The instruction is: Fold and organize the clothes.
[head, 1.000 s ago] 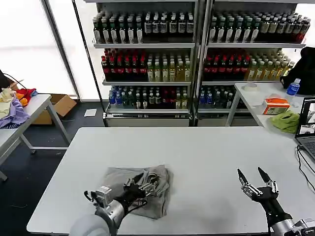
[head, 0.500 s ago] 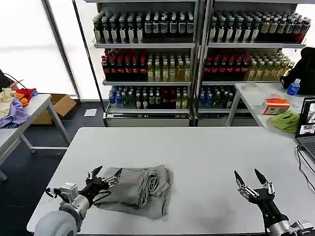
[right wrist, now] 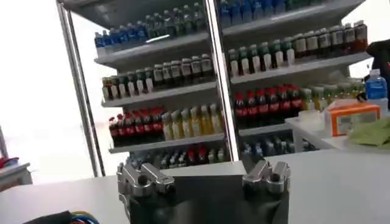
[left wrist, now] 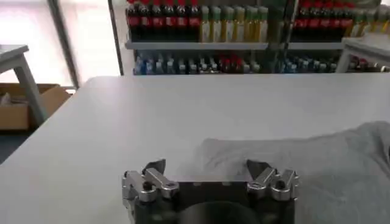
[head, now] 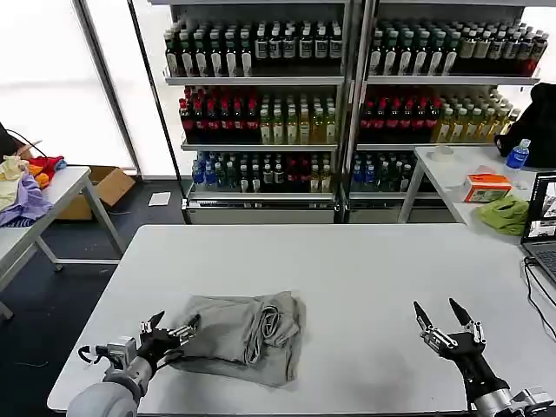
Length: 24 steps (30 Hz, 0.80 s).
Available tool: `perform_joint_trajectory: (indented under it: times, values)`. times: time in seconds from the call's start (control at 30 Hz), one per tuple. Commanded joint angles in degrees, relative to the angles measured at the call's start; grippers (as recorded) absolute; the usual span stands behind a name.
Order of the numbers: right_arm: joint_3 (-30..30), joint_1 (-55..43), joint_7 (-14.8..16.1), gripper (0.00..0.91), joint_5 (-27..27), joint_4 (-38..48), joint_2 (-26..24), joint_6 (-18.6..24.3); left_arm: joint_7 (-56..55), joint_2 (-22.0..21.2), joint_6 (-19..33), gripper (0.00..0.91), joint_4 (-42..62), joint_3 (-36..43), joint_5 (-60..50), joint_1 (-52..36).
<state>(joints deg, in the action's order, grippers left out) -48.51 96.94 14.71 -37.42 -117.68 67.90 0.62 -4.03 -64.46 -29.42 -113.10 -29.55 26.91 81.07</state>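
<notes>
The white desk (head: 347, 269) carries 1 grey shirt (head: 243, 334), near its front-left part, already folded into a loose bundle with rumpled layers on its right side. Judging by this, folding looks mostly done; tidying and placing remain. Its long axis runs left-right. The left tool (head: 167, 334), released, hovers at the shirt's left edge. The right tool (head: 444, 316), released, waits well apart.

A white table (head: 347, 261) spans the near scene. Behind it stand shelves (head: 347, 78) packed with bottled drinks. On the far right table lie an orange box (head: 487, 186), a lime-green cloth (head: 506, 214) and a blue bottle (head: 518, 155). Coloured garments (head: 26, 187) are piled at far left, beside a cardboard box (head: 104, 187).
</notes>
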Motion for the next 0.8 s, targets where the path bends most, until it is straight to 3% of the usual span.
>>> perform_joint_trajectory:
  times: [0.03,0.23,0.33,0.37,0.43,0.8]
  values:
    - [-0.32,0.08,-0.02,0.907,-0.11,0.22,0.21,0.16,-0.34,-2.83,0.47,0.907,2.63,3.34,-3.46,0.75]
    - [0.17,-0.37,-0.08,0.907,-0.12,0.32,0.20,0.13,0.00,-3.71,0.63,0.877,1.13,4.03,-3.14,1.97]
    - [0.37,-0.45,-0.09,0.907,-0.09,0.11,0.25,0.10,0.15,-4.13,0.79,0.514,1.53,3.89,-2.14,1.92]
    - [0.35,-0.40,-0.09,0.907,-0.10,0.07,0.25,0.09,0.26,-4.13,0.88,0.262,1.63,3.90,-1.62,1.96]
    - [0.29,-0.33,-0.10,0.907,-0.12,0.16,0.22,0.11,0.42,-4.37,0.88,0.030,1.52,3.99,-0.94,2.10]
    - [0.50,-0.44,-0.15,0.907,-0.08,0.37,0.24,0.33,-0.48,-7.48,1.70,0.010,-0.44,3.38,1.61,3.07]
